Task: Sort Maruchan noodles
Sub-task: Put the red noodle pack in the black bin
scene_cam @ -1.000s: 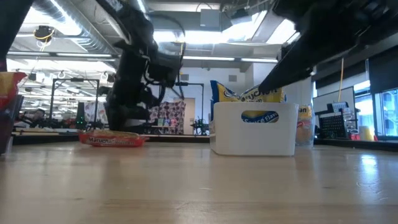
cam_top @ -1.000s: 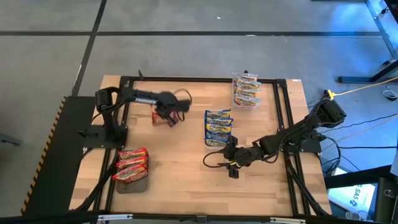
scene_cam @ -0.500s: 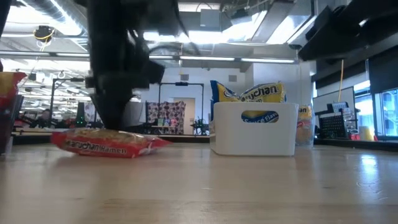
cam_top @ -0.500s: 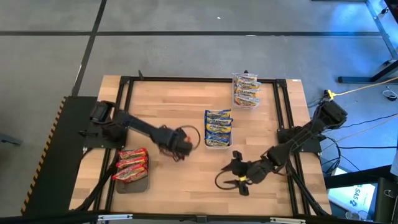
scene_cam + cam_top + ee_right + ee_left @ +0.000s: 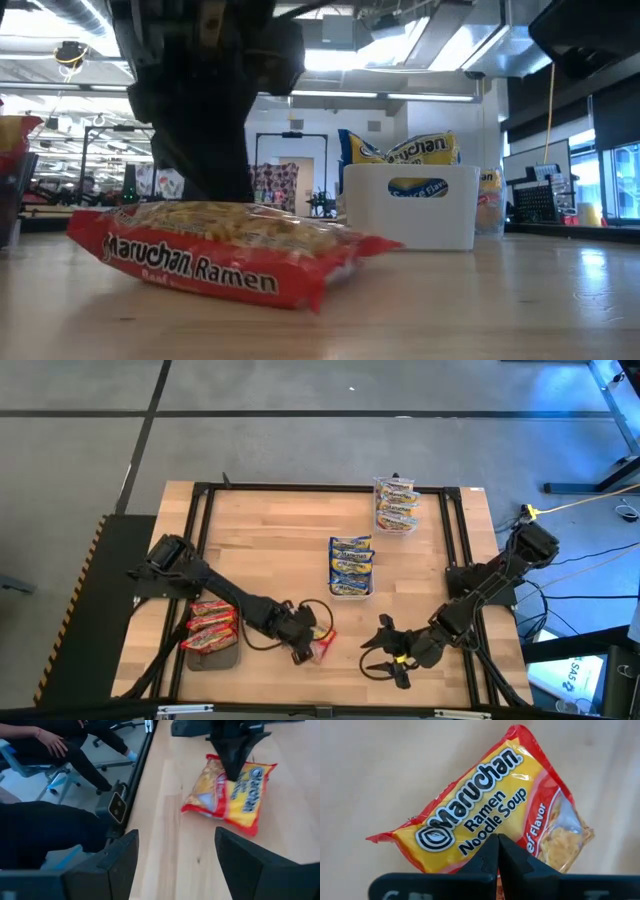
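The left tool (image 5: 308, 648) is clamped on a red-bordered noodle packet (image 5: 322, 644), which we find lying on the wooden surface (image 5: 280, 550) near its front edge. The right tool (image 5: 385, 655) stands apart, empty, just beside.

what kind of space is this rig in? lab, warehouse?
Probably an open robotics lab or workshop. The low view shows exposed ceiling ducts and strip lights over equipment benches; the right wrist view shows a seated person beside the wooden table.

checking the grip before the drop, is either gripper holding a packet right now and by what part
The left gripper is shut on the red-bordered packet, fingertips on the middle of its top face. The right gripper is open and holds nothing.
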You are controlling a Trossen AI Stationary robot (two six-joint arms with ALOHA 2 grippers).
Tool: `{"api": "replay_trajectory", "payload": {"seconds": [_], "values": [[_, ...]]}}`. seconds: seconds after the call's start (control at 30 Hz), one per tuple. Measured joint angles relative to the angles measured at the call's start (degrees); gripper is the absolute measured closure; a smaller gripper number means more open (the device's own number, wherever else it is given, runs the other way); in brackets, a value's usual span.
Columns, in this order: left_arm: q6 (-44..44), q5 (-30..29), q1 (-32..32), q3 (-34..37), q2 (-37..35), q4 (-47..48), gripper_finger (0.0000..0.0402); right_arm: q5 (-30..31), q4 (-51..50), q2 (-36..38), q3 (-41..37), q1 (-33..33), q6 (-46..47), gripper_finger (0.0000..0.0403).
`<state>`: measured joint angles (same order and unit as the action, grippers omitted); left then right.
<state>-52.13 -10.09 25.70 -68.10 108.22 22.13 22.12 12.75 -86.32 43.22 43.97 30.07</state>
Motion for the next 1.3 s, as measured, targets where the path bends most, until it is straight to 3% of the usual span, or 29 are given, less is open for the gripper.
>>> {"api": "replay_trajectory", "payload": {"seconds": [0.13, 0.47, 0.63, 0.9, 1.13, 1.3], "values": [[1.5, 1.7, 1.0, 0.1, 0.5, -5.1, 0.0401, 0.4, 1.1, 0.0, 0.0, 1.2, 0.3, 0.017], [5.4, -0.4, 1.7, 0.1, 0.0, -15.1, 0.0401, 0.7, 1.2, 0.0, 0.0, 0.5, 0.3, 0.017], [3.1, 0.0, 2.3, 0.0, -6.2, -7.5, 0.0401, 1.6, 2.6, -0.2, 0.0, -0.2, 4.2, 0.017], [-15.9, -3.1, 4.8, 0.4, -10.2, 16.6, 0.0401, 6.0, 6.4, -8.7, 0.0, -0.1, 13.1, 0.017], [-17.8, 1.6, 4.2, 3.8, -4.1, 5.9, 0.0401, 6.7, 13.0, -15.8, 0.0, -0.2, 13.2, 0.017], [-15.7, 2.5, 3.3, 3.9, -0.8, -3.2, 0.0401, 6.7, 12.8, -16.8, 0.0, -0.2, 13.1, 0.017]]}}
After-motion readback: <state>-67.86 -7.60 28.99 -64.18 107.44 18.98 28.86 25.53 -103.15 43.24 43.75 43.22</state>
